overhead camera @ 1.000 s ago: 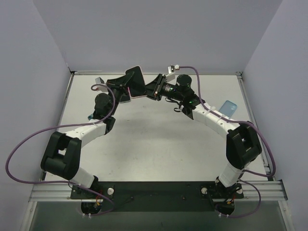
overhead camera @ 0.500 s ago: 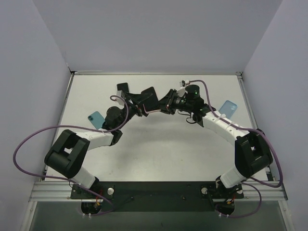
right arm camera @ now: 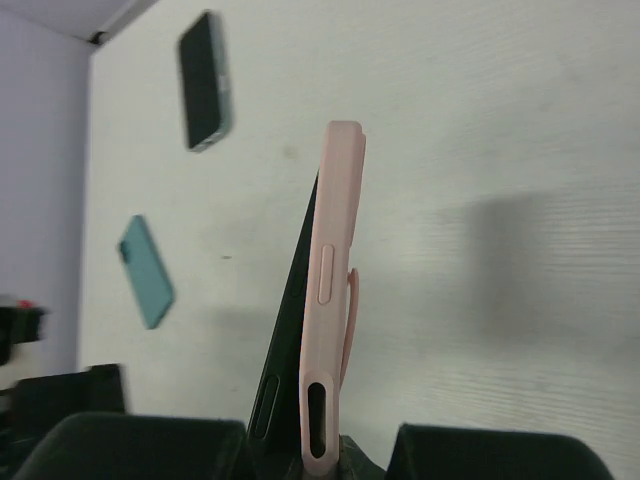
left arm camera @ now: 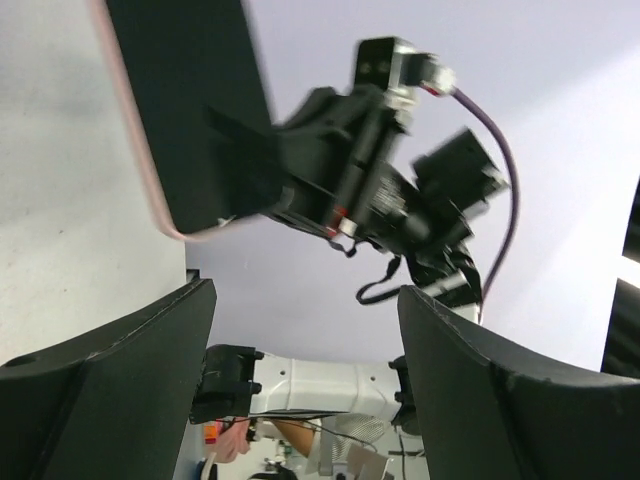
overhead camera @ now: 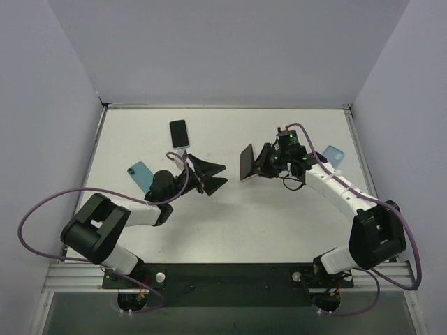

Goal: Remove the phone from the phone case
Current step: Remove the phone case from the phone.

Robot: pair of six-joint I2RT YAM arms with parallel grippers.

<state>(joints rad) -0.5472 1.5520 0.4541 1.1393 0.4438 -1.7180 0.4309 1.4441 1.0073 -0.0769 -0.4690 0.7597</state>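
Observation:
My right gripper (overhead camera: 260,165) is shut on the pink phone case (overhead camera: 242,177) and holds it on edge above the table, with the black phone (overhead camera: 247,161) in it. In the right wrist view the phone case (right arm camera: 335,290) stands straight up from the gripper (right arm camera: 322,452). The phone's dark side (right arm camera: 285,350) shows left of the case and spreads wider toward the jaws. My left gripper (overhead camera: 223,175) is open and empty, a short way left of the case. In its own view the left gripper (left arm camera: 305,300) faces the phone (left arm camera: 190,100).
A second black phone (overhead camera: 179,132) lies flat at the back left, phone (right arm camera: 205,80) in the right wrist view. A teal case (overhead camera: 140,175) lies by the left arm, teal case (right arm camera: 147,272) too. A blue case (overhead camera: 333,155) lies behind the right arm.
The left gripper opened, let go of the cased phone and moved nearer and a little to the right. The right arm carried the cased phone to the right and lower.

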